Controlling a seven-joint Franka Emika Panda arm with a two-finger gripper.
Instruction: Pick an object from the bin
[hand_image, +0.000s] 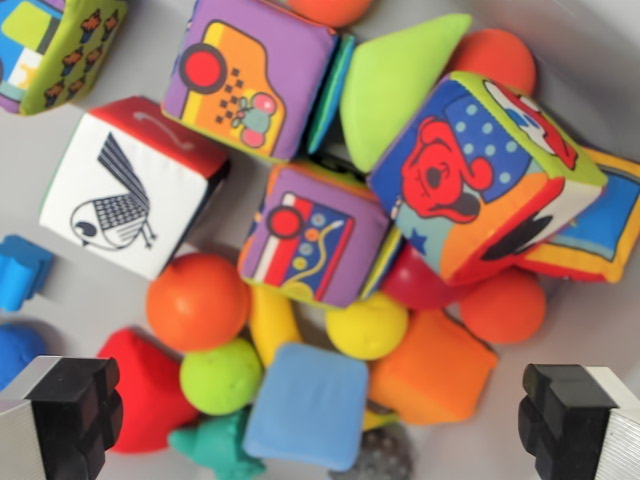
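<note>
I am looking straight down into the bin (600, 60) from my wrist camera. My claw (318, 412) is wide open and holds nothing. One black finger (78, 405) sits at 8 o'clock and the other at 4 o'clock.

I think I am still at the choosing step, hovering over the pile and not touching any toy.

The blue block (308, 405) lies right between my fingers, near 6 o'clock. It looks like the best toy to pick. A green ball (221, 376) touches it on the wrist view's left, and an orange block (432, 368) presses on its right.

Next I should go straight down, keep the fingers outside those two, then squeeze gently. The big cloth cube (480, 180) at 2 o'clock looks too fat for my claw.
</note>
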